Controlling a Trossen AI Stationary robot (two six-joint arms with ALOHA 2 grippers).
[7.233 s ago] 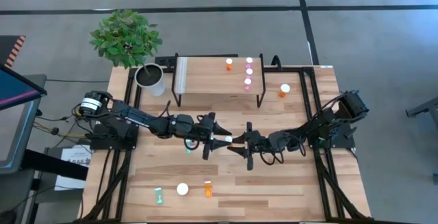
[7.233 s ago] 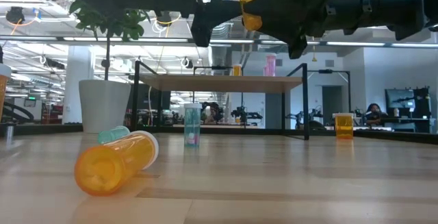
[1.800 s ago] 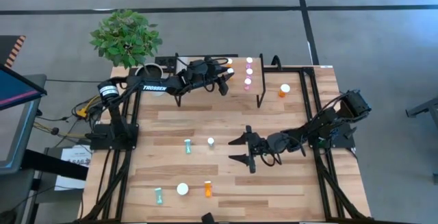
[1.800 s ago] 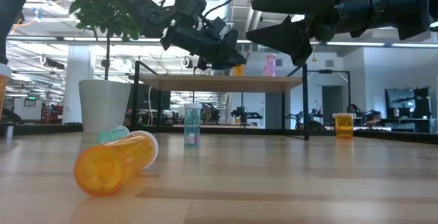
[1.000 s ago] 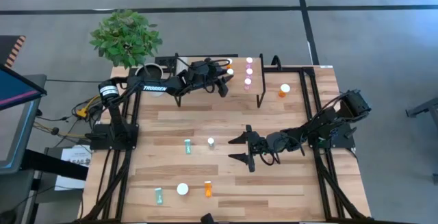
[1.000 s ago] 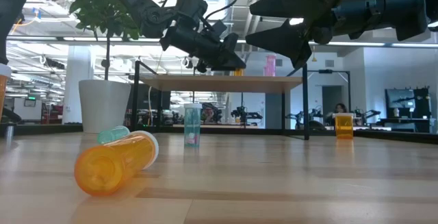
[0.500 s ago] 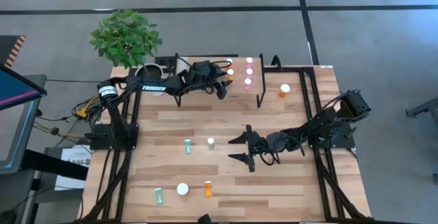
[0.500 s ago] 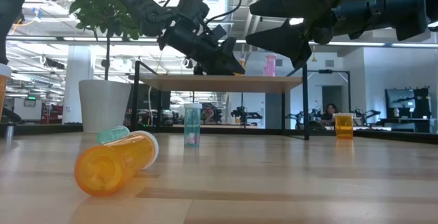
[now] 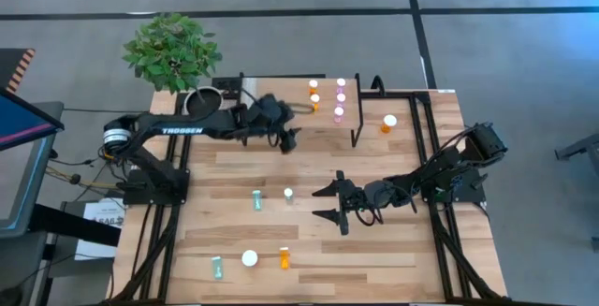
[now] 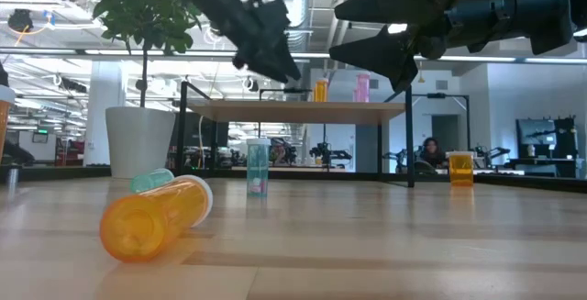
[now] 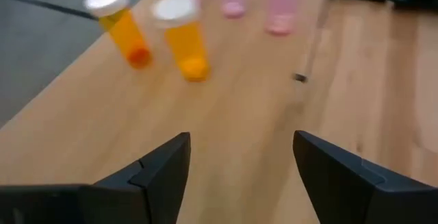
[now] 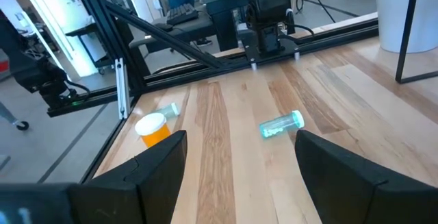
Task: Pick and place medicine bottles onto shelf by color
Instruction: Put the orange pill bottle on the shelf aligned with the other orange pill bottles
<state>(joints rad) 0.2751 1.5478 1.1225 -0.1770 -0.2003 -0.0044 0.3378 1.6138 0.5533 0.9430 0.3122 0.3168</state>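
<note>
Left gripper [image 9: 289,140] up over the shelf [image 9: 271,109], around the edge facing the open table. Fingers spread wide in the left wrist view, nothing between them. Blurry in the low view, so not much more to say there.

On the shelf itself: two orange bottles [image 9: 314,92] standing close together, then three pink bottles [image 9: 340,97] in a row just beside them, toward the far-right leg. All upright, white caps on.

Off the shelf, down on the table: one orange bottle [image 9: 388,122] standing alone just outside the shelf's right legs. Around mid-table, a teal bottle [image 9: 256,199] on its side, with a small white-capped bottle [image 9: 288,195] near it, colour hard to tell from above. Near the front edge, a second teal bottle [image 9: 217,267] lying on its side, a wide orange bottle [image 10: 151,216] standing upright beside it, and a small orange bottle [image 9: 284,257] next to that.

Right gripper [image 9: 328,205] hanging over mid-table, right of the white-capped bottle, well apart from the shelf. Jaws gaping, empty.

White plant pot [image 9: 201,107] off the shelf's left end, leafy plant in it.
</note>
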